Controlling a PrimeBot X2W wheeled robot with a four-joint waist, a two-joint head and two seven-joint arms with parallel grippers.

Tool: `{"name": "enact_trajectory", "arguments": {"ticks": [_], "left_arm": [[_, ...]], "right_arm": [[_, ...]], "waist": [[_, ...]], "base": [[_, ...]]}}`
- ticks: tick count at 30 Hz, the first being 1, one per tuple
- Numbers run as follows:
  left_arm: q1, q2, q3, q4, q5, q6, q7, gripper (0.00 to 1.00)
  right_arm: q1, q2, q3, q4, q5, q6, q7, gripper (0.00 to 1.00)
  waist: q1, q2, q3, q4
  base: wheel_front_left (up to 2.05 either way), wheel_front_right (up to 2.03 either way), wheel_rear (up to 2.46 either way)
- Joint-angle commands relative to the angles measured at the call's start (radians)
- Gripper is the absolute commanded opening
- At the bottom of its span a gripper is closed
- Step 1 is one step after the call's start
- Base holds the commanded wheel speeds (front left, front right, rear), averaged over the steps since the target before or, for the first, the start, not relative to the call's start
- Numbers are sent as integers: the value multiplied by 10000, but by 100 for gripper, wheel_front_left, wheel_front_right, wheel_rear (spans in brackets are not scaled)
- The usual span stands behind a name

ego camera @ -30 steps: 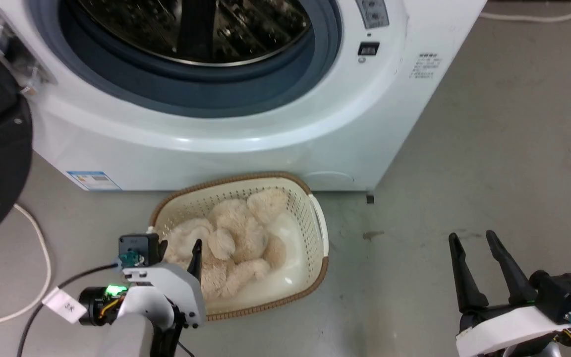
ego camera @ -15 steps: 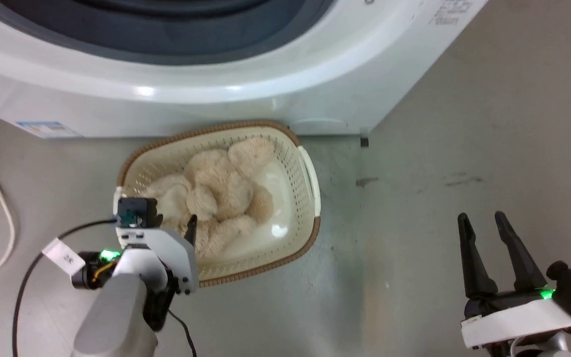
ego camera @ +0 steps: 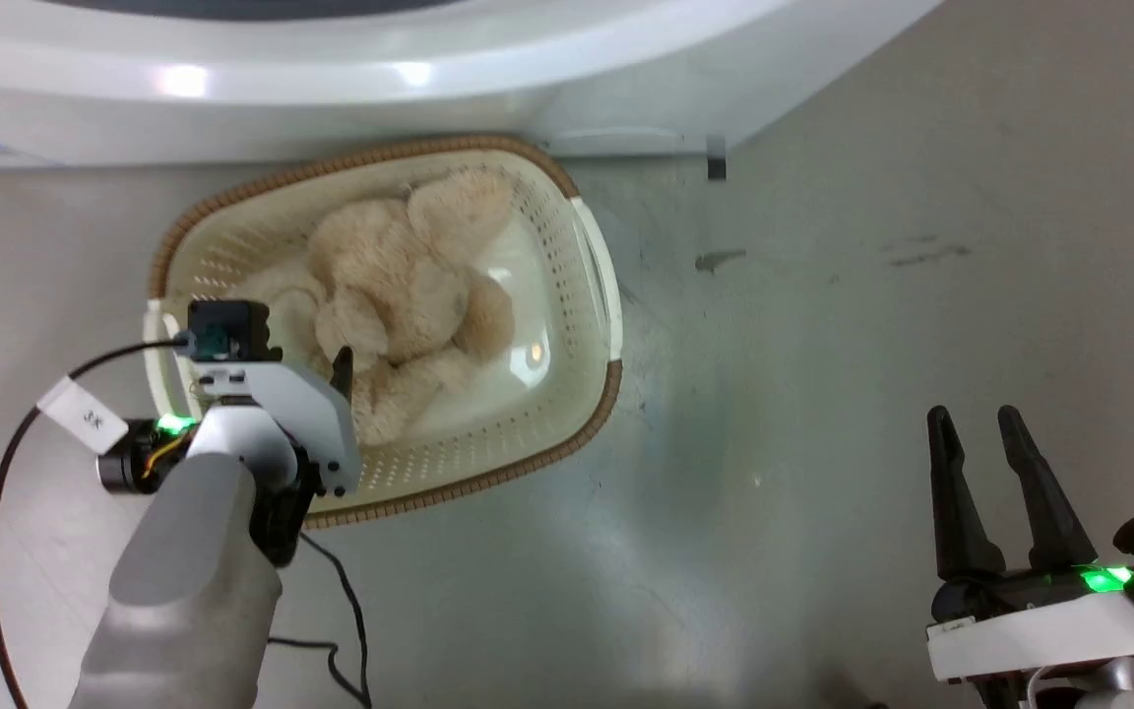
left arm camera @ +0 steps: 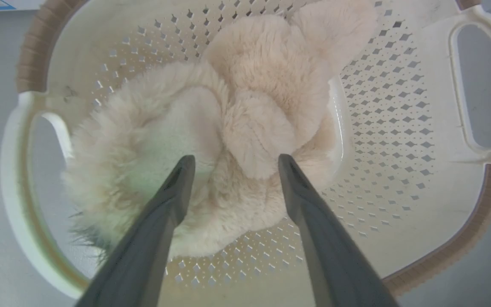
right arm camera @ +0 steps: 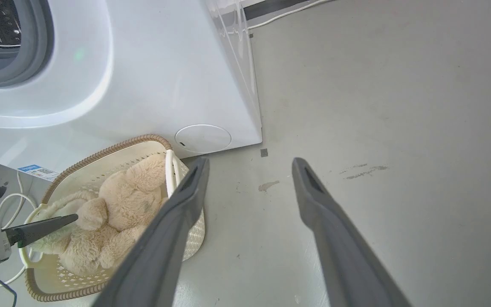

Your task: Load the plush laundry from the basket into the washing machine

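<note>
Left wrist view: left fingers (left arm camera: pixel 173 192), spread and empty, point straight at the plush bundle (left arm camera: pixel 249 94) in the basket (left arm camera: pixel 399 128); right fingers (ego camera: pixel 956 502), also spread, well apart.

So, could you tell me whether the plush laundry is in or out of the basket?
In: the plush laundry lies inside the basket, with the left end effector open over it.
</note>
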Motion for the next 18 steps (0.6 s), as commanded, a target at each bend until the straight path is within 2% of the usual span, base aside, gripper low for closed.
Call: {"name": "enact_trajectory", "arguments": {"ticks": [1,18], "left_arm": [[-373,41,-65,268,-169,49,11,100],[-2188,439,-267,1885,-932,453,-284,100]], "right_arm": [[-178,-3,3,-38,167,6,-99,100],[-265,-4,331,-16,1134,7,-452,100]], "waist": [[-2,-1,380,-131],[-2,-1,1944,-710]], "base": [[0,0,0],[0,0,0]]}}
